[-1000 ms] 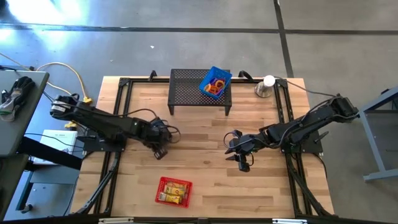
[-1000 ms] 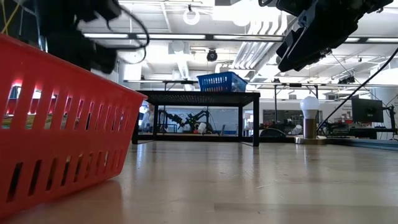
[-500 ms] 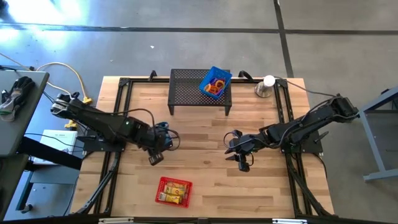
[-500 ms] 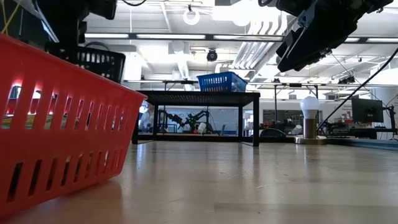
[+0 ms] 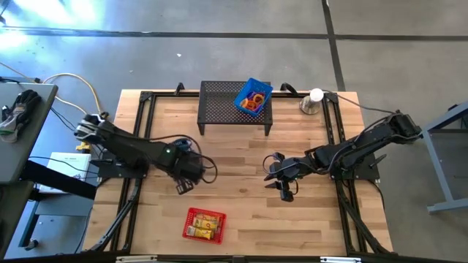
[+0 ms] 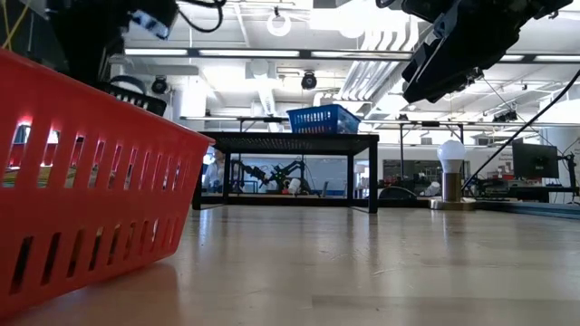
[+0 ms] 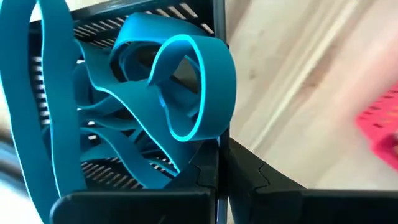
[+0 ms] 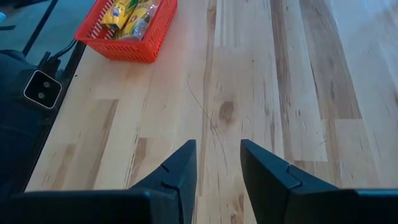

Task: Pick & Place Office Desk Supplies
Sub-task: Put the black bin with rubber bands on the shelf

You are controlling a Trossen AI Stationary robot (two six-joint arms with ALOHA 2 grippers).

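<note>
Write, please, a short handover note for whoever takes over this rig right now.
Left gripper: fingers shut on the wall of a small black basket of teal bands, held off the table.
Right gripper: fingers open, empty, over bare table.
Red basket: on the table, holds yellow items.
Blue basket: holds orange rings, on the black mesh stand.
Done: those two baskets look sorted.
Left: set the black basket down; its destination is unclear.
</note>
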